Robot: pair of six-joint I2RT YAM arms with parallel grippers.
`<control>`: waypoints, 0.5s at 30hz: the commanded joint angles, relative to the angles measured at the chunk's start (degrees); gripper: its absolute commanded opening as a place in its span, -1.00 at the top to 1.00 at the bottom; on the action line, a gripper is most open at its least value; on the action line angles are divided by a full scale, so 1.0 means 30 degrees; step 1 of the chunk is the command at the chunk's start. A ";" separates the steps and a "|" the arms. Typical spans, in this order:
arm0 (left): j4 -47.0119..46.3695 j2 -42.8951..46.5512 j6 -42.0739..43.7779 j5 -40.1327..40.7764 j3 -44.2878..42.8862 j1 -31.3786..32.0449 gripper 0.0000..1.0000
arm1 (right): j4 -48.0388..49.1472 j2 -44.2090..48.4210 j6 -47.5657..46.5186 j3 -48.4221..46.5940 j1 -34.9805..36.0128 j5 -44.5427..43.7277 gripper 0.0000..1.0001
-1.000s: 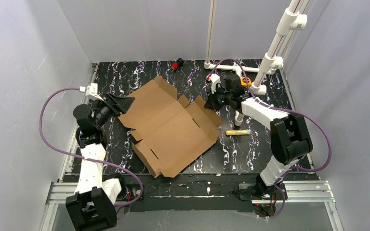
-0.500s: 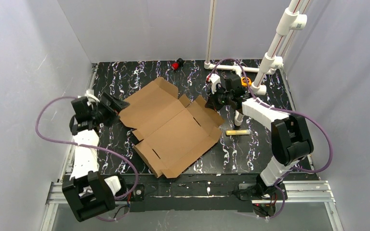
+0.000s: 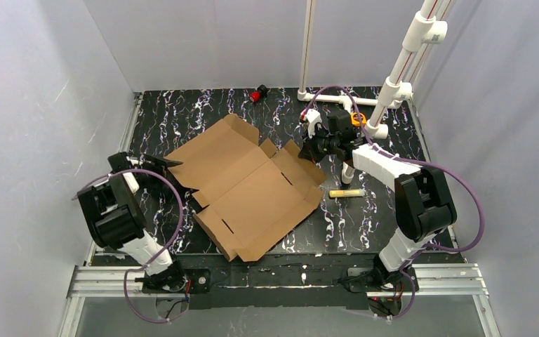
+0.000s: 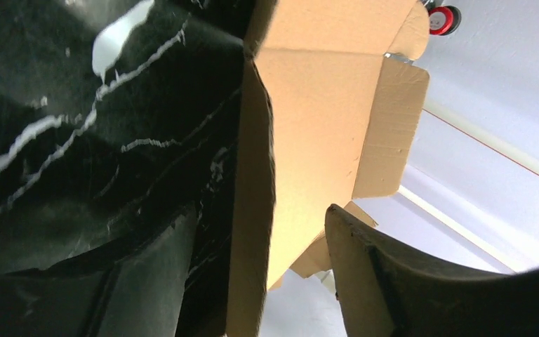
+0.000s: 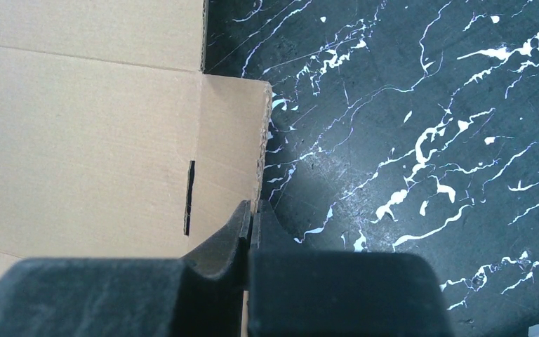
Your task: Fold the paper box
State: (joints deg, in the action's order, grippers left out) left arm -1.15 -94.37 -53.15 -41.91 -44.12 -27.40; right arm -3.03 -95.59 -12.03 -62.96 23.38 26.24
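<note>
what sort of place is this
Probably a robotics lab test cell: left arm and right arm bolted to a metal rail, black marbled table boxed in by plain grey walls, white pipe frame behind.

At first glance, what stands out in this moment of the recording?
A big brown paper box, unfolded almost flat, sprawls across the middle of the black marbled table. The right gripper is pinched shut on its far right edge, while the left gripper has its jaws open astride the edge at its left corner. A small yellow item lies just right of the box.
</note>
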 commanded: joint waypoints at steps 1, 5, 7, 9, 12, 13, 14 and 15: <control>-0.0473 -0.1198 0.0249 -0.1323 -0.0864 0.0508 -0.24 | 0.0685 0.0637 -0.0083 -0.0021 -0.0060 0.0482 0.97; -0.0066 -0.1451 0.0440 -0.1085 -0.0979 0.0781 -0.18 | 0.0663 0.0553 -0.0091 -0.0025 -0.0065 0.0483 0.97; 0.0801 -0.1610 0.0783 -0.0707 -0.1216 0.0972 -0.14 | 0.0685 0.0530 -0.0091 -0.0020 -0.0065 0.0482 0.97; 0.1711 -0.1766 0.1053 -0.0392 -0.1565 0.1149 -0.06 | 0.0658 0.0545 -0.0109 -0.0020 -0.0059 0.0456 0.97; 0.2640 -0.2010 0.1384 -0.0033 -0.2069 0.1410 0.12 | 0.0658 0.0522 -0.0120 -0.0020 -0.0072 0.0453 0.97; 0.2807 -0.2054 0.1483 -0.0008 -0.2171 0.1477 0.17 | 0.0657 0.0542 -0.0083 -0.0038 -0.0061 0.0427 0.97; 0.2865 -0.2085 0.1547 -0.0005 -0.2213 0.1525 0.23 | 0.0657 0.0545 -0.0097 -0.0022 -0.0058 0.0420 0.97; 0.2923 -0.2089 0.1573 0.0003 -0.2212 0.1542 0.31 | 0.0630 0.0560 -0.0117 -0.0020 -0.0070 0.0423 0.97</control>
State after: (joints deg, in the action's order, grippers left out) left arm 3.27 -100.09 -50.52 -42.41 -49.06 -23.38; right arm -2.98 -95.59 -12.03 -62.96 23.38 26.33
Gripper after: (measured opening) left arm 0.399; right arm 0.042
